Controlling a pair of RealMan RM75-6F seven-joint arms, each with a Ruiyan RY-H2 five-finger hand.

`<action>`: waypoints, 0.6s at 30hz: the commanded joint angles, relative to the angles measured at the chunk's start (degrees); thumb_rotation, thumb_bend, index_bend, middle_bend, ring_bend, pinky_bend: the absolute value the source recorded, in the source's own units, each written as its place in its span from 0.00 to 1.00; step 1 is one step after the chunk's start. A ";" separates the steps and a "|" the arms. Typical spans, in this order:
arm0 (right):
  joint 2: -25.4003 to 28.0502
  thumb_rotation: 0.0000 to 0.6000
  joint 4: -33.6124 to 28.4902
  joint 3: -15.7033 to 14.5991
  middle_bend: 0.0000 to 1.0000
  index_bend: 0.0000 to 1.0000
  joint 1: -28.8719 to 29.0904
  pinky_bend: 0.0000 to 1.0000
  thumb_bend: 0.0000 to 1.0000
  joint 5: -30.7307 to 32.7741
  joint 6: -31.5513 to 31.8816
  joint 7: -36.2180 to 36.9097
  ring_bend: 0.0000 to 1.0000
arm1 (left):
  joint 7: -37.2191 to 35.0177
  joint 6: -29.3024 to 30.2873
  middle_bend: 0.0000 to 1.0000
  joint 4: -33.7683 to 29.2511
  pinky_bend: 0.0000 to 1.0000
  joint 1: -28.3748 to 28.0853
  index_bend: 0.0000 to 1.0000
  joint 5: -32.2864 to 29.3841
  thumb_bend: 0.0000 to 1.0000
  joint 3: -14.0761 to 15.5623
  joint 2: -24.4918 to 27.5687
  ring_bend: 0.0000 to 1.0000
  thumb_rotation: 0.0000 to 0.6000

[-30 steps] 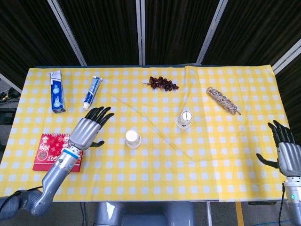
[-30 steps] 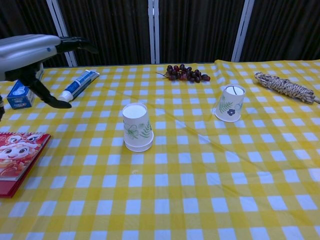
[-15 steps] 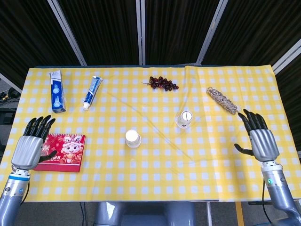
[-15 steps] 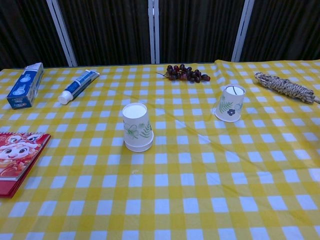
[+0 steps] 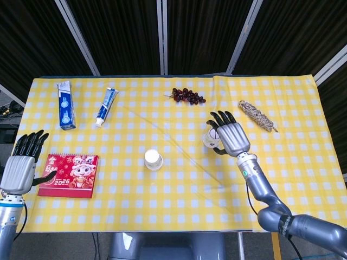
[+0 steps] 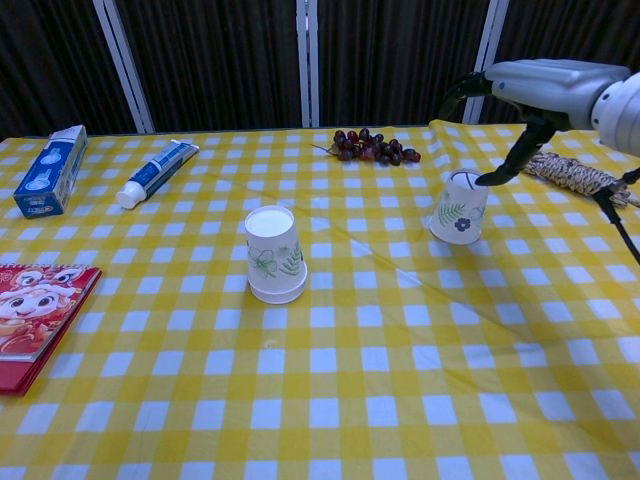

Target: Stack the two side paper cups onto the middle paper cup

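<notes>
Two upturned paper cups stand on the yellow checked cloth. The leaf-print cup stands near the middle. The blue-flower cup stands to its right, slightly tilted. My right hand hovers just above and to the right of the flower cup, fingers spread, thumb pointing down beside the cup's top; it holds nothing. My left hand hangs open at the table's left edge, far from both cups, and shows only in the head view.
A red booklet lies next to the left hand. At the back are a toothpaste box, a toothpaste tube, grapes and a braided rope bundle just behind the right hand.
The right hand has swept in from the table's right edge to the flower cup. The left hand has drawn back from beside the middle cup to the left edge. The cups have not moved.
</notes>
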 commanded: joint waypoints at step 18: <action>-3.77 1.00 7.70 -2.31 0.07 0.25 8.56 0.09 0.15 21.61 -5.69 -11.17 0.00 | -1.65 -4.87 0.00 0.95 0.00 0.15 0.00 0.41 0.14 -1.64 0.24 0.00 1.00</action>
